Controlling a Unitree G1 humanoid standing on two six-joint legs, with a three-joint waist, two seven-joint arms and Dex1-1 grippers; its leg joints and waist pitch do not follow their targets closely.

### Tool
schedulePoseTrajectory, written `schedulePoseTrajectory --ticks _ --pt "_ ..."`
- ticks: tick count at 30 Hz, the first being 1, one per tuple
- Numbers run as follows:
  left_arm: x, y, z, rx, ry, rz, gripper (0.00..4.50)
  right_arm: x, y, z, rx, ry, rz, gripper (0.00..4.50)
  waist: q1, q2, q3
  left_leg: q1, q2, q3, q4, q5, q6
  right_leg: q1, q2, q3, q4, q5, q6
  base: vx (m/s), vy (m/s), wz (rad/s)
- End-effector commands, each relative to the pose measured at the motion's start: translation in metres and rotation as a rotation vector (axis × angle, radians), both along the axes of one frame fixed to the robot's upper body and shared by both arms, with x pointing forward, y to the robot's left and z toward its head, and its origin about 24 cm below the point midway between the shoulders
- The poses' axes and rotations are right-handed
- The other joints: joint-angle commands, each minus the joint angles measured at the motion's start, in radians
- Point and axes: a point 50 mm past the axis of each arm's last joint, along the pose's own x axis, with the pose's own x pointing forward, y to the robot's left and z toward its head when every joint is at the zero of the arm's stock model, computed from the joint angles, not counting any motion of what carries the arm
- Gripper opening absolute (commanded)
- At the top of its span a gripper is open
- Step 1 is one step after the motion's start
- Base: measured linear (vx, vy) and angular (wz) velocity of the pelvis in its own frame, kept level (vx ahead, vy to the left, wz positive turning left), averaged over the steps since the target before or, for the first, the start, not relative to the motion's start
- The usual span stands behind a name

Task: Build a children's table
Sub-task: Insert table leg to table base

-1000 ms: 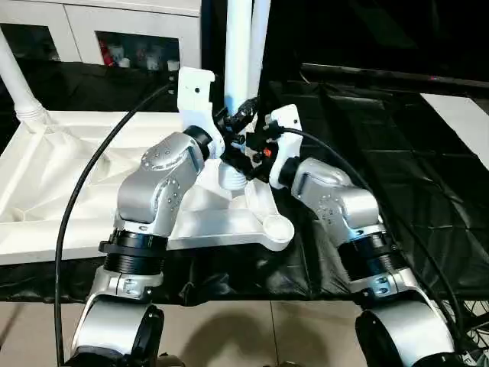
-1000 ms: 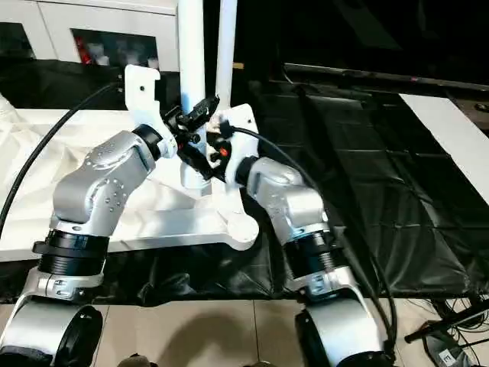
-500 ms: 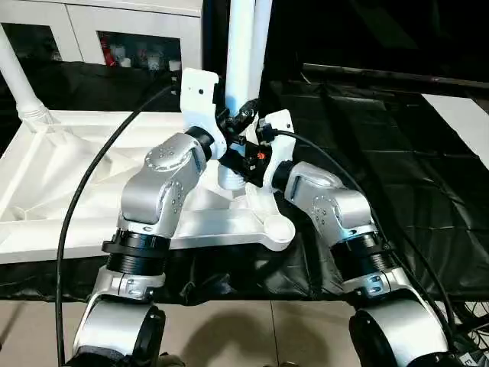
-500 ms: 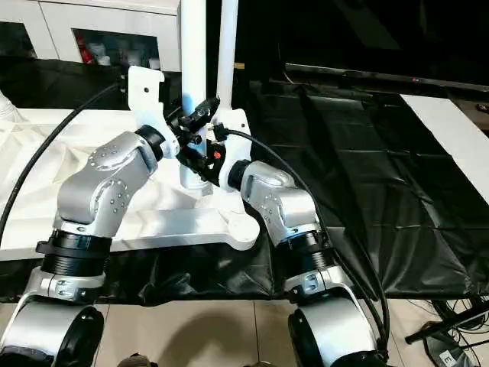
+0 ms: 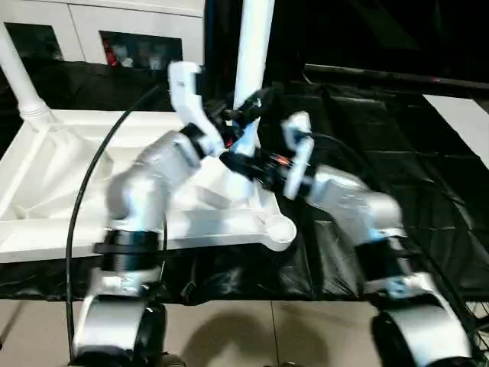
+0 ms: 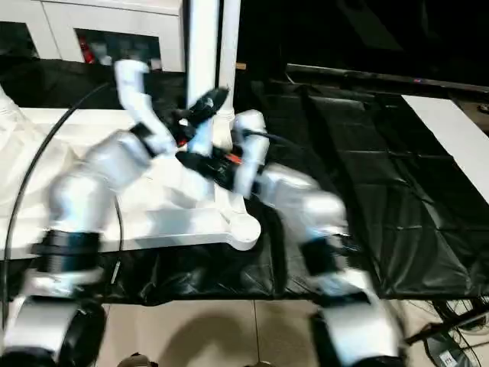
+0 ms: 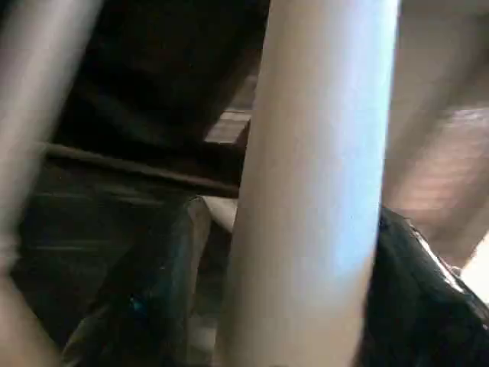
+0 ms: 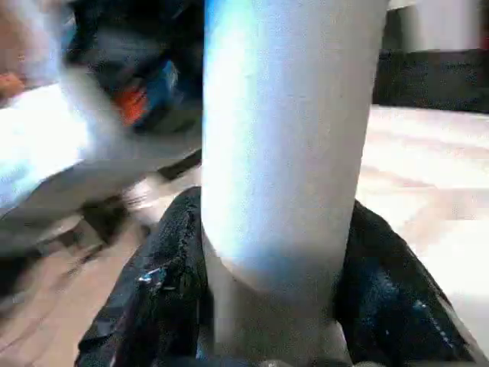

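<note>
The children's table top point(image 5: 69, 191) lies upside down on the black-covered work table, ribs up. A white leg point(image 5: 254, 46) stands upright near its front right corner socket point(image 5: 279, 228). My right gripper point(image 8: 275, 206) is shut on this leg low down, both black fingers point(image 8: 164, 290) pressed to the tube. Higher on the same leg is my left gripper point(image 7: 294, 214), its fingers point(image 7: 164, 283) on either side with a gap showing on one side. In the left eye view the left gripper point(image 5: 243, 115) sits above the right gripper point(image 5: 243, 162). Another leg point(image 5: 19, 76) rises at the far left corner.
A further white leg point(image 6: 228, 76) stands just behind the held one. The black cover point(image 5: 397, 138) stretches to the right, where a white board point(image 5: 466, 115) lies. A white cabinet point(image 5: 114, 23) stands at the back. A black cable point(image 5: 84, 199) loops over my left arm.
The right gripper closed on the leg and still holds it. The left gripper's fingers have spread wider around the leg. Both arms have shifted, the left swinging quickly.
</note>
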Motion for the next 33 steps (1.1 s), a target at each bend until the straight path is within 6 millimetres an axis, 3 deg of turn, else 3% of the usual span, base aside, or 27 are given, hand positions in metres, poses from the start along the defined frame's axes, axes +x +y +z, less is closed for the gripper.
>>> schedulePoseTrajectory --ticks 1,4,7,8,12,18,19,26,28,30,33 --pt "-0.003 0.0 0.009 -0.057 -0.007 -0.093 3.06 -0.008 0.002 0.012 0.053 -0.044 0.107 1.89 0.004 0.006 -0.083 0.0 -0.025 0.027 -0.048 -0.102 0.026 0.074 -0.039 0.045 -0.059 -0.04 -0.2 0.0 0.0 0.0" --pt "-0.011 0.004 0.015 -0.099 -0.033 -0.225 3.06 -0.016 -0.006 0.012 0.042 -0.038 0.223 1.89 0.006 0.005 -0.08 0.0 -0.024 0.028 -0.048 -0.121 0.023 0.073 -0.042 0.044 -0.066 -0.099 -0.192 0.0 0.0 0.0" --pt "-0.02 0.004 0.015 -0.08 -0.049 -0.349 3.06 -0.025 -0.013 0.011 0.021 -0.026 0.337 1.89 0.008 0.009 -0.081 0.002 -0.022 0.026 -0.049 -0.118 0.02 0.072 -0.041 0.043 -0.065 -0.087 -0.19 0.0 0.0 0.0" --pt "-0.023 0.004 0.015 -0.071 -0.049 -0.375 2.77 -0.027 -0.015 0.011 0.015 -0.022 0.355 1.89 0.008 0.009 -0.081 0.003 -0.021 0.026 -0.049 -0.119 0.019 0.072 -0.04 0.044 -0.064 -0.085 -0.19 0.0 0.0 0.0" --pt "-0.031 0.002 0.014 -0.044 -0.062 -0.459 2.64 -0.031 -0.02 0.009 -0.001 -0.005 0.401 1.89 0.01 0.009 -0.08 0.002 -0.019 0.025 -0.049 -0.136 0.007 0.07 -0.044 0.043 -0.064 -0.101 -0.201 0.0 0.0 0.0" --pt "-0.03 0.001 0.013 -0.05 -0.054 -0.434 2.18 -0.031 -0.02 0.009 -0.007 -0.005 0.408 1.89 0.011 0.007 -0.079 -0.001 -0.019 0.025 -0.048 -0.144 -0.006 0.069 -0.046 0.043 -0.068 -0.146 -0.18 0.0 0.0 0.0" --pt "-0.029 0.001 0.013 -0.054 -0.053 -0.424 1.94 -0.031 -0.02 0.009 -0.009 -0.006 0.409 1.89 0.011 0.007 -0.08 -0.001 -0.018 0.025 -0.047 -0.145 -0.008 0.069 -0.046 0.043 -0.068 -0.148 -0.177 0.0 0.0 0.0" --pt "-0.024 0.001 0.014 -0.051 -0.053 -0.34 1.84 -0.029 -0.019 0.007 -0.054 -0.046 0.377 1.89 0.014 0.003 -0.08 -0.004 -0.019 0.025 -0.046 -0.136 -0.005 0.068 -0.045 0.042 -0.068 -0.152 -0.169 0.0 0.0 0.0" --pt "-0.023 0.0 0.013 -0.033 -0.056 -0.302 1.84 -0.026 -0.016 0.005 -0.063 -0.041 0.339 2.45 0.015 0.002 -0.082 -0.004 -0.019 0.025 -0.046 -0.126 -0.005 0.069 -0.045 0.042 -0.067 -0.145 -0.166 0.0 0.0 0.0" --pt "-0.019 0.0 0.013 0.011 -0.051 -0.24 1.84 -0.023 -0.014 0.005 -0.069 -0.038 0.289 2.59 0.013 -0.003 -0.081 -0.006 -0.018 0.025 -0.046 -0.123 -0.007 0.067 -0.045 0.043 -0.067 -0.147 -0.161 0.0 0.0 0.0" --pt "-0.015 0.0 0.012 0.056 -0.034 -0.171 1.84 -0.016 -0.012 0.005 -0.101 -0.052 0.181 2.87 0.011 -0.002 -0.081 -0.004 -0.018 0.025 -0.047 -0.117 -0.018 0.065 -0.046 0.042 -0.068 -0.171 -0.144 0.0 0.0 0.0"
